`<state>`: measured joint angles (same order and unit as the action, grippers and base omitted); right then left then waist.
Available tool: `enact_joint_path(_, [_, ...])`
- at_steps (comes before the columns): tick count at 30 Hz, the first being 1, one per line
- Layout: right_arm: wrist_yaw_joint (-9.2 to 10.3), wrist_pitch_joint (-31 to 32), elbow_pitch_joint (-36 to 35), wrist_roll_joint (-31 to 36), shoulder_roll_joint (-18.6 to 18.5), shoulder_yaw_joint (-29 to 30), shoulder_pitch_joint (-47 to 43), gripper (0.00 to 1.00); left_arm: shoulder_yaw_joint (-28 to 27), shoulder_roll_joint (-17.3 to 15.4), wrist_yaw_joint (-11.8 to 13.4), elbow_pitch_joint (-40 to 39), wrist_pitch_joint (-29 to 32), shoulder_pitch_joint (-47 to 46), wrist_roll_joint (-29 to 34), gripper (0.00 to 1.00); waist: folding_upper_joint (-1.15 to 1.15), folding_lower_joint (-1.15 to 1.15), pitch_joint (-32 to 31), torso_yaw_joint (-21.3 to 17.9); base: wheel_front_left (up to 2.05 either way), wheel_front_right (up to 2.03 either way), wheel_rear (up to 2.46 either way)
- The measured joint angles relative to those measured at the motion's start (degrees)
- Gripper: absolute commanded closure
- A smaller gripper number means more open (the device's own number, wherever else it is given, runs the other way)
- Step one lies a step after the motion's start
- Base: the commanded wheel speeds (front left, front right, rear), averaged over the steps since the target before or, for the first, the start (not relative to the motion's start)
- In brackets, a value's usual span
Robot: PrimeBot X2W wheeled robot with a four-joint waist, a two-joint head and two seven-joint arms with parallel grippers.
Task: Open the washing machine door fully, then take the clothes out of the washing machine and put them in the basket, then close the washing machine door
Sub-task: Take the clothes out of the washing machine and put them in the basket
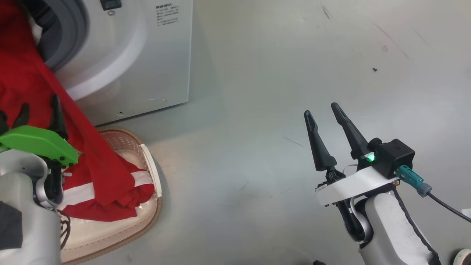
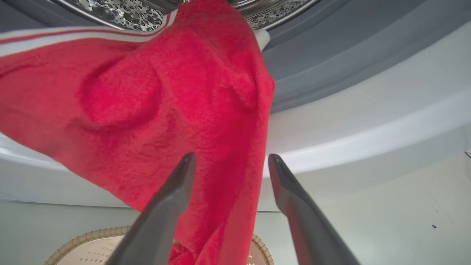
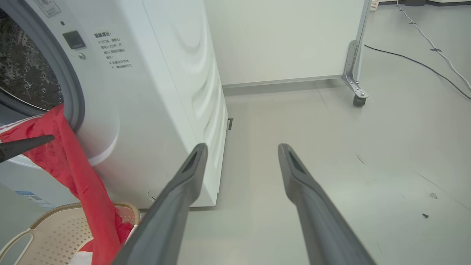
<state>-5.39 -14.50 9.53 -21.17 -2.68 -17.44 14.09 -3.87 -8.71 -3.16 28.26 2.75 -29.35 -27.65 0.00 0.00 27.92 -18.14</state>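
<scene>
Clothes (image 1: pixel 33 84) covered most of the washer's (image 1: pixel 147 55) port (image 1: pixel 62 36) in the head view. The frame's left edge cut both off, so how much red fabric lay inside could not be told. The left wrist view caught a strip of steel drum (image 2: pixel 121 11) above the cloth. The garment hung out over the grey ring (image 2: pixel 331 55) and down the white front into the basket (image 1: pixel 151 162), where a red heap with a white stripe lay. The left forearm (image 1: pixel 22 206) hid the basket's near left part. The print (image 1: pixel 167 14) on the washer front was too small to read.

The left gripper (image 1: pixel 39 110) was raised before the hanging cloth, below the port and above the basket, pointing forward and somewhat down. Its jaws stood apart, clamped on nothing. One finger (image 2: pixel 173 191) crossed in front of the fabric and the other lay past its right edge. Whether either touched the cloth could not be told.

The right gripper (image 1: pixel 322 110) stood well apart to the right over bare floor (image 1: pixel 257 73), angled forward and slightly down, its jaws wide apart and empty. Its wrist view ran along the washer's side toward a wheeled panel (image 3: pixel 283 40) and cables (image 3: pixel 415 62) on the floor.
</scene>
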Motion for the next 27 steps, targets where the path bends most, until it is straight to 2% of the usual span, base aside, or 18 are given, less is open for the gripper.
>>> enact_joint_path(14, [0.59, 0.00, -0.47, -0.49, 0.08, 0.41, 0.98, 0.00, -2.69, -1.60, 3.94, 6.70, 1.72, -5.81, 0.01, 0.00, 0.00, 0.00, 4.04, -2.89, 0.00, 0.00, 0.00])
enact_joint_path(27, [0.97, 0.00, -0.44, -0.48, 0.09, 0.18, 1.58, 0.00, -2.81, -2.26, 4.22, 10.49, 1.19, -9.25, 0.02, 0.00, 0.00, 0.00, 4.55, -2.59, 0.00, 0.00, 0.00])
